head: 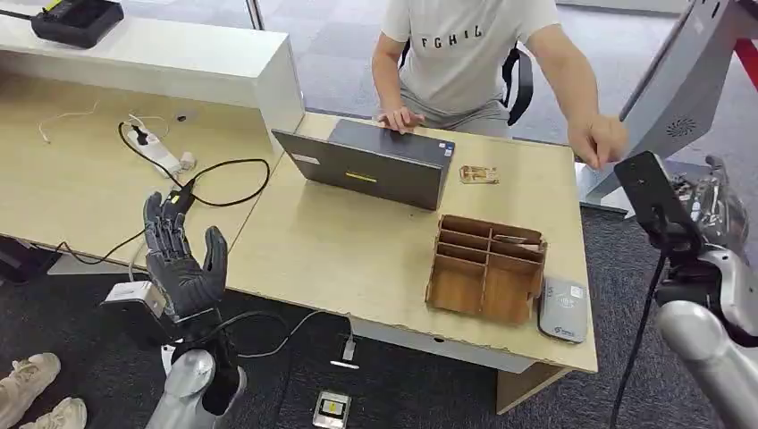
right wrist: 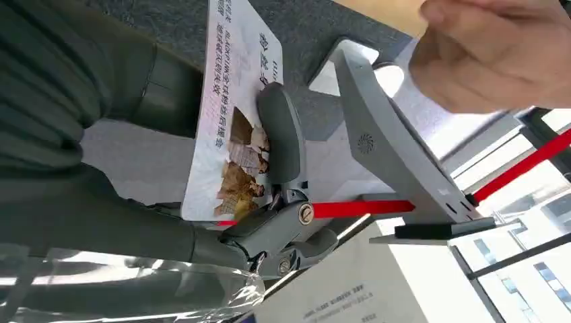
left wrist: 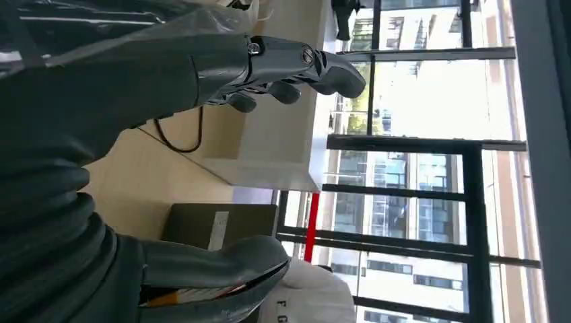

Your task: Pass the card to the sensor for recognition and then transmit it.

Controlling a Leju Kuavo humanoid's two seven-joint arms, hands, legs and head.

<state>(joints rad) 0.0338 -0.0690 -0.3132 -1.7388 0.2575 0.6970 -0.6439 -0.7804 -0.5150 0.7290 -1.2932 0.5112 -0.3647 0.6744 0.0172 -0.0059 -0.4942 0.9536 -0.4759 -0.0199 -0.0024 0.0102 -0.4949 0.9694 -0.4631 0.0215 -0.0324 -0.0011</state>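
Observation:
A white printed card (right wrist: 232, 101) with a picture on it is pinched between the thumb (right wrist: 279, 134) and the fingers of my right hand (head: 713, 204), which is held off the table's right end beside a grey stand (head: 684, 85). A person's hand (head: 597, 141) reaches out close to my right hand; the same person's hand (right wrist: 498, 54) hangs just beyond the card. The grey card sensor (head: 563, 308) lies on the table's near right corner, below and left of my right hand. My left hand (head: 183, 259) is raised over the table's left front edge, fingers apart, holding nothing.
A wooden compartment box (head: 487, 268) stands next to the sensor. A dark laptop (head: 375, 161) sits in front of the seated person, with a second card (head: 478, 174) lying beside it. Cables and a power strip (head: 156, 152) lie on the left desk.

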